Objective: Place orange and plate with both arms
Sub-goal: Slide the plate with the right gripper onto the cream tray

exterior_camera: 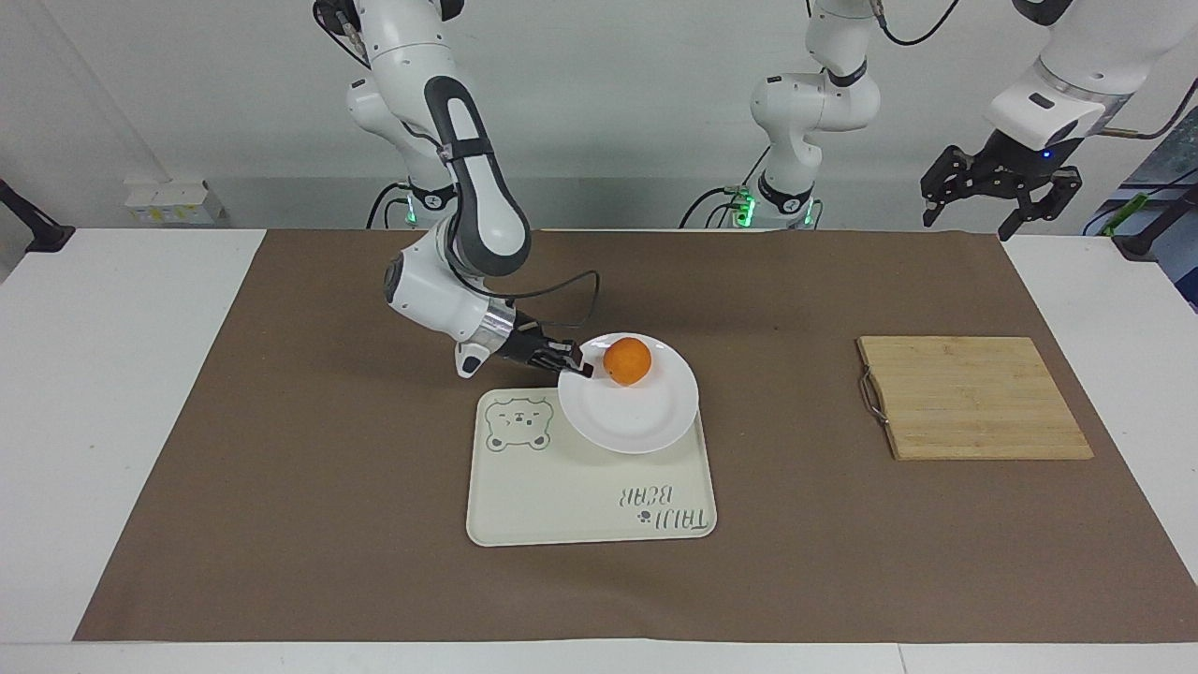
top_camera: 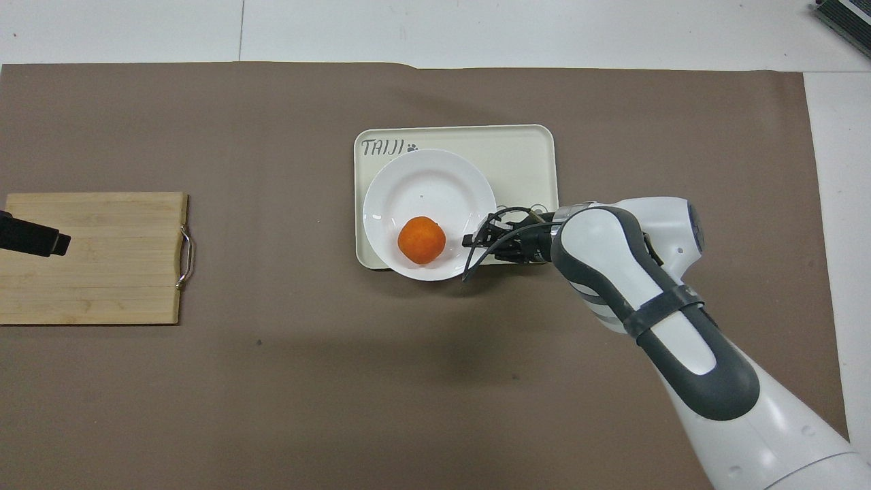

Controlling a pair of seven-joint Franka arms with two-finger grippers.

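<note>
Covering most of the white table [exterior_camera: 131, 393], a brown mat [exterior_camera: 309, 487] fills the frame below a pale wall. At centre the right gripper [exterior_camera: 576, 365] is clenched on the plate [exterior_camera: 636, 421] rim (orange [exterior_camera: 626, 360] aboard) over the bear tray [exterior_camera: 580, 505]. Upper right, the left gripper [exterior_camera: 997, 201] waits spread, above the cutting board [exterior_camera: 973, 398]

White jointed arms [exterior_camera: 468, 178] showing grey-black bands, black cables [exterior_camera: 562, 285] looping at the wrist, green lights glowing at bases [exterior_camera: 744, 208], black fingers [exterior_camera: 936, 192].
</note>
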